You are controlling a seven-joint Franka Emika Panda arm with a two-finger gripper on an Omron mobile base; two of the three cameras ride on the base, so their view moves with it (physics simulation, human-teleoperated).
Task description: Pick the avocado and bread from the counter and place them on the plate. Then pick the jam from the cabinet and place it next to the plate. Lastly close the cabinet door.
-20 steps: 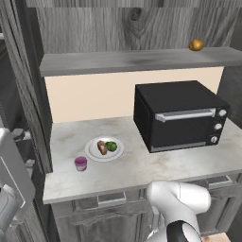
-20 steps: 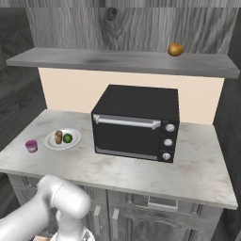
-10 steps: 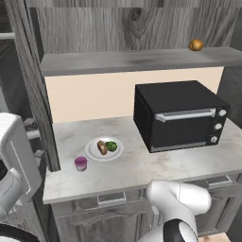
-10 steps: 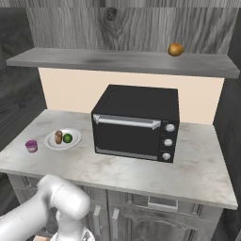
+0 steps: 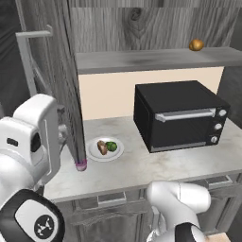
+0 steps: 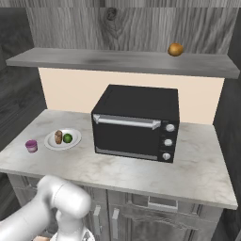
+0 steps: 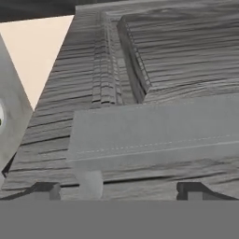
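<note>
Avocado (image 5: 111,146) and bread (image 5: 102,148) sit on the plate (image 5: 116,154), jam (image 6: 31,146) just beside it on the desk (image 6: 197,169). My fingers (image 7: 119,189) are spread wide and empty at the cabinet door (image 5: 56,71) handle (image 7: 154,133). If I push off-center, I could slip off the handle and leave the door ajar.

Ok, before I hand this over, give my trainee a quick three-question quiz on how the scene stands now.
1. True or false: the avocado and the bread lie on the plate.
2. Where does the jam stand? A) on the cabinet shelf B) on the counter beside the plate C) on the microwave
3. Fill in: the gripper faces the cabinet door with its jaws ____.

Key: 1 true; 2 B; 3 open.
</note>
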